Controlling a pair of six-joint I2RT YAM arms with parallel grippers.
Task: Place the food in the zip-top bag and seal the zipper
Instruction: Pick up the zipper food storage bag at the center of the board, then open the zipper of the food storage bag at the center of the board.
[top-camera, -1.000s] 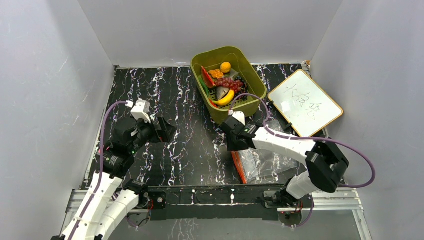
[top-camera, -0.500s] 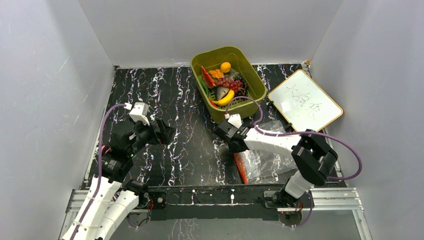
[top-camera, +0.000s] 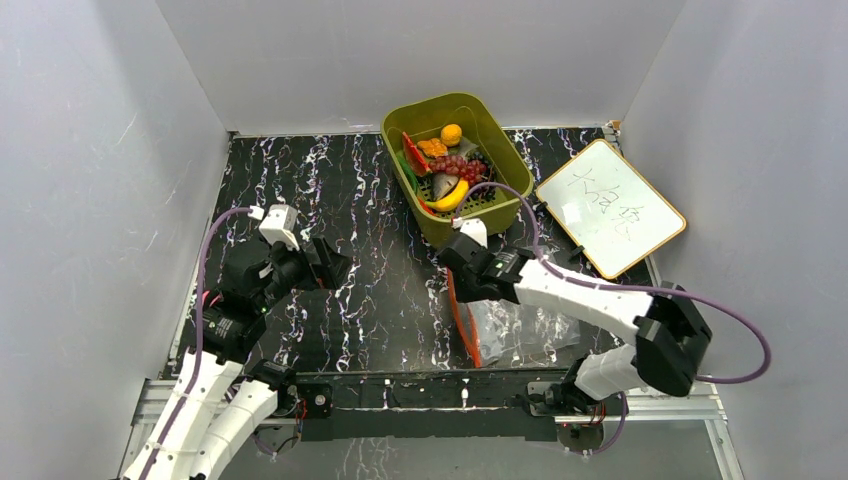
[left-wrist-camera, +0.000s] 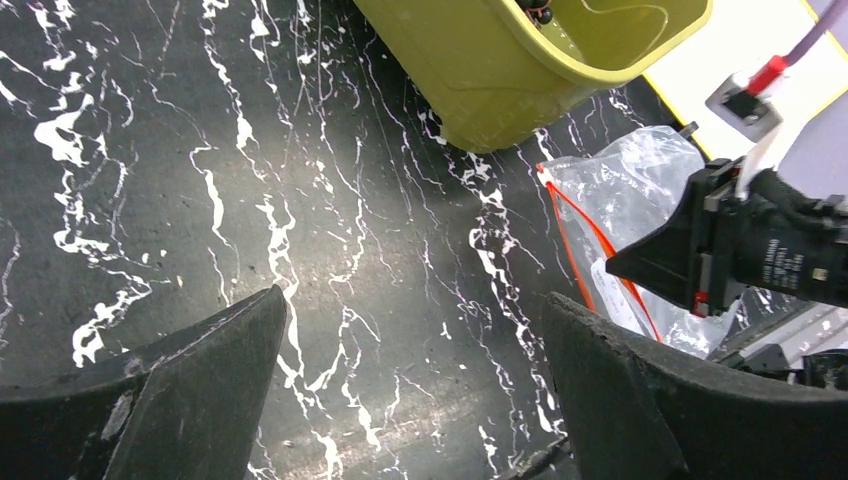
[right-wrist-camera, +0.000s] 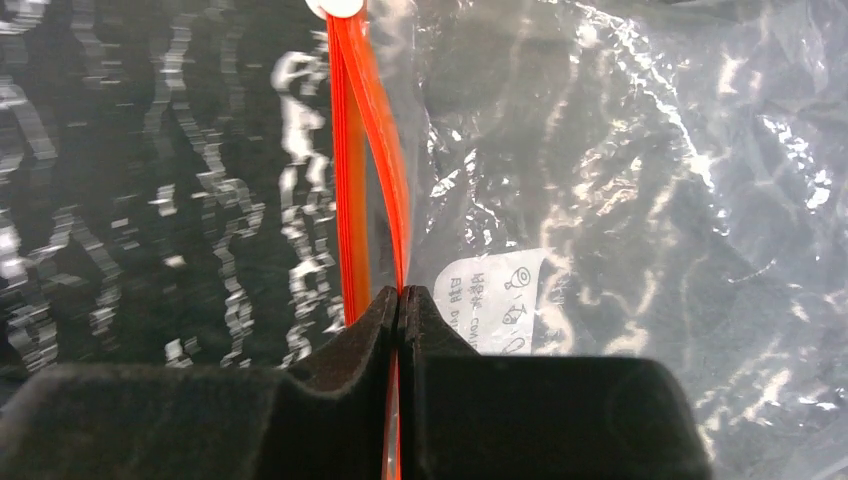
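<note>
Pinching the thin red-orange zipper strip (right-wrist-camera: 370, 150) of the clear, crinkly zip-top plastic bag (top-camera: 530, 320), the right gripper (right-wrist-camera: 401, 295) has its 2 black jaws pressed together on what looks like 1 lip of the mouth. The other lip runs just beside it on the left, so the mouth seems slightly parted. The bag lies on the black marbled worktop (top-camera: 300, 180) toward the near right corner, with its mouth facing the middle.

The left gripper (left-wrist-camera: 412, 300) hangs over the left half of the worktop, jaws spread wide and holding nothing, well apart from the bag.

The small toy foods (top-camera: 445, 165) sit piled in the olive-green slotted plastic basket (top-camera: 470, 225) at the far edge, right of the middle. The white dry-erase board (top-camera: 610, 205) lies by the right edge.

The bag film is probably very light, limp and slick, so it would crumple or slide rather than stand open. The zipper strip is likely its stiffest part and the surest place to hold, 1 lip per gripper. The toys look light, hard and smooth, and the rounded ones may slip from the pads. A grip across the middle of the yellow banana (top-camera: 452, 195) seems safest.
</note>
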